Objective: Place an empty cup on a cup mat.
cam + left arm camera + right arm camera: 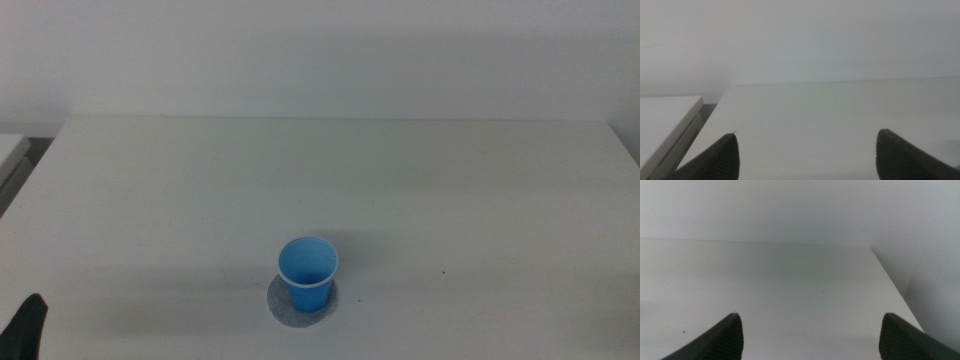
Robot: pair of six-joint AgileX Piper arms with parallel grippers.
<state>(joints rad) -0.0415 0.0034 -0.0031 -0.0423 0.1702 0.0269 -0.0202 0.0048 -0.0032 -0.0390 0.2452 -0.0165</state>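
Observation:
The blue cup (pixel 308 272) stands upright on the grey cup mat (pixel 288 309) near the table's front middle, its inside blue and bare. The mat shows as a rim around the cup's base. My left gripper (pixel 28 325) shows only as a dark tip at the bottom left corner of the middle view, far from the cup. In the left wrist view its jaws stand wide apart (pixel 807 155) over bare table. My right gripper (pixel 812 335) is out of the middle view. Its jaws stand wide apart over bare table. Neither wrist view shows the cup.
The white table (pixel 330 180) ends at a white wall at the back. A second white surface (pixel 665 120) stands beside the table's left edge, across a dark gap. The table's right edge (pixel 892 285) shows in the right wrist view.

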